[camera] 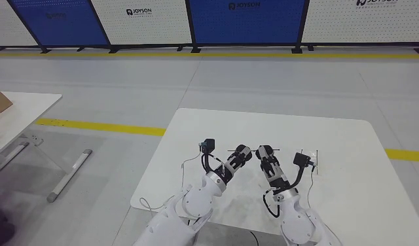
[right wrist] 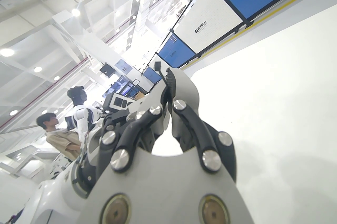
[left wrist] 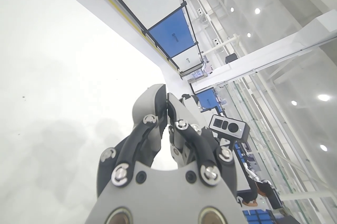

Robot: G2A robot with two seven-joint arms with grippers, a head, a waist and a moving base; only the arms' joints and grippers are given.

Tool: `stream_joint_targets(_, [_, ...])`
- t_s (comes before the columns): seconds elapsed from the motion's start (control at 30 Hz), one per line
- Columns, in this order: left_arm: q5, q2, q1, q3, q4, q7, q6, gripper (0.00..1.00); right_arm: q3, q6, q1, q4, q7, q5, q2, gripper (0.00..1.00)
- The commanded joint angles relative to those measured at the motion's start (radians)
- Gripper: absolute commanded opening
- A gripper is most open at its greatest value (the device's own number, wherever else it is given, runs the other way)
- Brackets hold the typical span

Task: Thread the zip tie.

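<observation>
As both arms hang over the white desk (camera: 340, 148), my left claw (left wrist: 167, 97) and my right claw (right wrist: 169, 77) sit side by side above its six o'clock half, the left at nine o'clock of the right, near each other but apart. My right claw is clamped on the black zip tie (right wrist: 158, 67): the strip runs up between the closed pads and its square head stands free just past the fingertips. My left claw is pressed together as well, with a thin dark sliver caught between the pads (I take it for the tie's tail, though it is too slim to be certain). From above, a fine dark line pokes out at three o'clock of the right claw and another at nine o'clock of the left.

By my reading, the step in hand is bringing tail to head, and the threading is not yet done. To do it well I should hold the head steady in the right claw with its slot facing the left, grip the tail close to its tip so it cannot flop, and line the tip square to the slot before pushing. Small, slow corrections suit this; a skewed entry would bend the strip, and squeezing too near the head could block the slot.
</observation>
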Motion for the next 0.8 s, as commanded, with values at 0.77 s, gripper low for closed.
stream_joint_targets(0.77, [0.006,-0.002,-0.002,-0.003,-0.013,-0.012,-0.008,0.00,0.006,0.012,0.013,0.002,0.058,-0.009,-0.005,0.00])
